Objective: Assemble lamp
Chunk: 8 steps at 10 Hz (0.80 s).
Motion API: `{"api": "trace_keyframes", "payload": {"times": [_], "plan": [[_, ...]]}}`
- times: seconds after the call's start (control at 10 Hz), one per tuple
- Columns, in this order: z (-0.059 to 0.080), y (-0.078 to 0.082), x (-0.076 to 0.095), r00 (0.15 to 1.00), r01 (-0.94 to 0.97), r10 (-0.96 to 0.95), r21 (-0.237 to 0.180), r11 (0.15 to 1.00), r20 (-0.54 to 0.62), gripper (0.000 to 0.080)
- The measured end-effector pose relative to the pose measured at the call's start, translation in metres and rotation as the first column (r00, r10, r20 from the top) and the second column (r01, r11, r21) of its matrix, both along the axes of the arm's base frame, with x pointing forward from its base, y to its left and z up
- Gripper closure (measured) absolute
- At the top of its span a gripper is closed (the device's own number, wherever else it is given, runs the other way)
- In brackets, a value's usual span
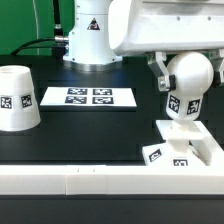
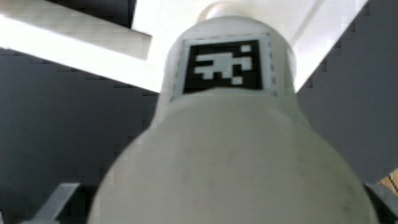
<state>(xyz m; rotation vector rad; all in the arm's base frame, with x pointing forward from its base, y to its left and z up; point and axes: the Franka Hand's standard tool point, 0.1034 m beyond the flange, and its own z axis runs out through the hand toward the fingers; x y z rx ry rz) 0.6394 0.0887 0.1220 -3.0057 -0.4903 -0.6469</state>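
My gripper (image 1: 185, 66) is shut on the round head of the white bulb (image 1: 190, 76) at the exterior view's right. The bulb hangs neck down, slightly tilted, with the tagged neck (image 1: 177, 104) reaching the raised middle of the flat square base (image 1: 196, 150). In the wrist view the bulb (image 2: 222, 140) fills the picture, its neck tag facing the camera, and the gripper (image 2: 217, 208) shows only dark finger edges (image 2: 54, 202) at both sides. The tapered shade (image 1: 17, 98) stands mouth down at the exterior view's left, far from the gripper.
The marker board (image 1: 88, 97) lies flat at the table's middle, behind it the arm's white pedestal (image 1: 90, 40). A long white rail (image 1: 90, 182) runs across the front edge, just in front of the base.
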Motion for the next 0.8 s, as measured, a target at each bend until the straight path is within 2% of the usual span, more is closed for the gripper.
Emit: {"api": "trace_keyframes", "payload": {"times": [0.4, 0.7, 0.8], "plan": [[-0.0072, 0.0027, -0.0068, 1.000, -0.003, 0.003, 0.001, 1.000, 0.014, 0.0223], [-0.0070, 0.0027, -0.0067, 1.000, -0.003, 0.003, 0.002, 1.000, 0.023, 0.0212], [-0.0070, 0.0027, -0.0067, 1.000, -0.003, 0.003, 0.002, 1.000, 0.023, 0.0118]]}}
